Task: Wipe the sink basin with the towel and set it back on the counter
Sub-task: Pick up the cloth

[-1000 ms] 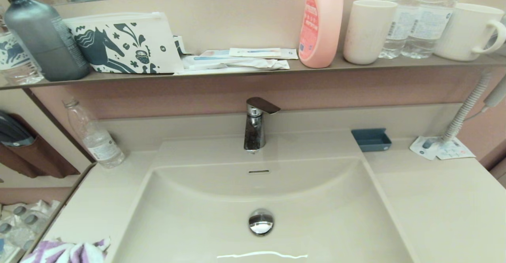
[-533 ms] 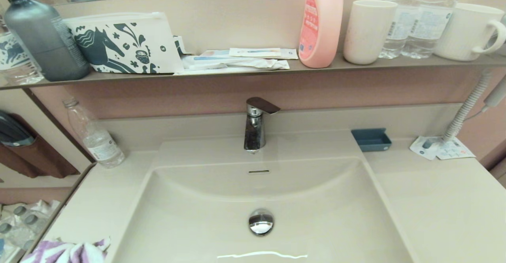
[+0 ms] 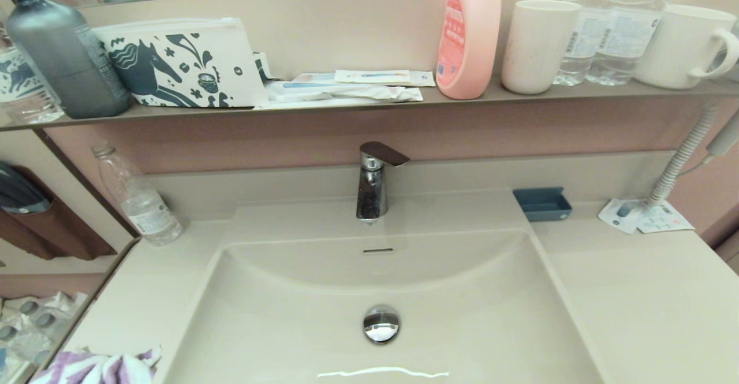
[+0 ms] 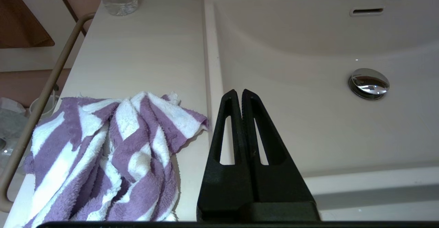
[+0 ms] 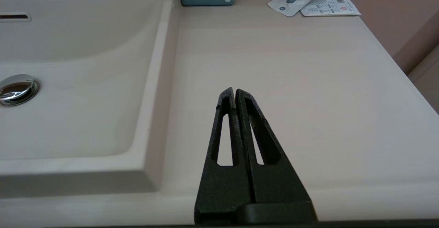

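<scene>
The sink basin (image 3: 300,314) fills the middle of the head view, with a chrome drain plug (image 3: 381,323) and an overflow slot (image 3: 378,250). The purple and white striped towel (image 3: 98,368) lies crumpled on the counter (image 3: 144,291) at the basin's near left corner, also plain in the left wrist view as the towel (image 4: 103,152). My left gripper (image 4: 239,91) is shut and empty, hovering over the basin's left rim beside the towel, apart from it. My right gripper (image 5: 234,90) is shut and empty above the counter (image 5: 291,67) to the right of the basin. Neither arm shows in the head view.
A chrome faucet (image 3: 372,185) stands behind the basin. A clear bottle (image 3: 135,199) stands at the counter's back left, a small blue tray (image 3: 541,204) and paper sachets (image 3: 644,216) at the back right. A shelf (image 3: 369,104) above holds bottles, cups and a horse-print pouch (image 3: 179,63).
</scene>
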Robot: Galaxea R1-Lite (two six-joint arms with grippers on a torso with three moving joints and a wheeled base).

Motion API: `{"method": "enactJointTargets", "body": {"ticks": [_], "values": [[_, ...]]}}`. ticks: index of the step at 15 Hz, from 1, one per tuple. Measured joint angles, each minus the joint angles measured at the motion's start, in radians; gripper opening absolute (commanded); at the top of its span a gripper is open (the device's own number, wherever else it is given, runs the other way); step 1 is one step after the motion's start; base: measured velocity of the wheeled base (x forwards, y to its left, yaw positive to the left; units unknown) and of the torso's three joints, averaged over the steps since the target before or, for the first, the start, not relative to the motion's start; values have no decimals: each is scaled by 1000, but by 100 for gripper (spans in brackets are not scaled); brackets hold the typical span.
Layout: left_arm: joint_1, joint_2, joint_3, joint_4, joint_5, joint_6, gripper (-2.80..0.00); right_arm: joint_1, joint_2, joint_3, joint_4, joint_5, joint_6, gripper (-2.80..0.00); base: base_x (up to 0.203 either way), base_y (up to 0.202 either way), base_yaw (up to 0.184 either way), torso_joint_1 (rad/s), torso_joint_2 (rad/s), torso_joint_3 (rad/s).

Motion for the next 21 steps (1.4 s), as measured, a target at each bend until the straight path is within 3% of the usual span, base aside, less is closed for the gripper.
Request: {"method": "enactJointTargets", "body": {"ticks": [6,10,15,17,21], "values": [[0,0,-2,-1,2,-3,-280,0,0,0,0,0,0,-280,0,0,0,0,0,0],[0,17,-15,-5,-16,45,-280,0,0,0,0,0,0,-280,0,0,0,0,0,0],[1,221,-104,-93,-8,30,-280,0,0,0,0,0,0,-280,0,0,0,0,0,0],[9,343,-156,-112,35,29,-280,0,0,0,0,0,0,-280,0,0,0,0,0,0],[21,551,-308,-48,197,35,-280,0,0,0,0,0,0,-280,0,0,0,0,0,0]]}}
